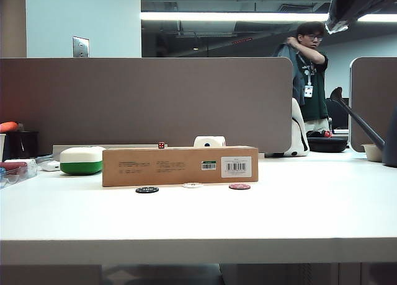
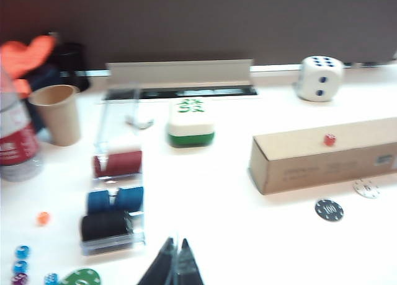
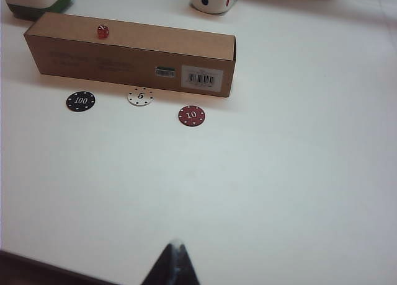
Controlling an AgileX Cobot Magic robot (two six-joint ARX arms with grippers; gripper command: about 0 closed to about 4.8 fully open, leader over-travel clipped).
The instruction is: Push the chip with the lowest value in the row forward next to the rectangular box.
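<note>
Nearest you, the right gripper [image 3: 173, 260] at the bottom centre of the right wrist view has its fingers closed on nothing; likewise the left gripper [image 2: 175, 263], low in its frame. Farther up, the chip [image 3: 140, 96], marked 5, lies flat mid-row, just before the rectangular box [image 3: 124, 52]. Expect it light, stiff and slick: nudge its near edge. The box's long axis runs left-right.

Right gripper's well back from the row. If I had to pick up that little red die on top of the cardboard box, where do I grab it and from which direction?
Judging by its pose, come straight down on the red die and pinch two opposite side faces. It sits alone on the flat top of the rectangular box, so its sides look free. The right gripper appears shut; open it first.
</note>
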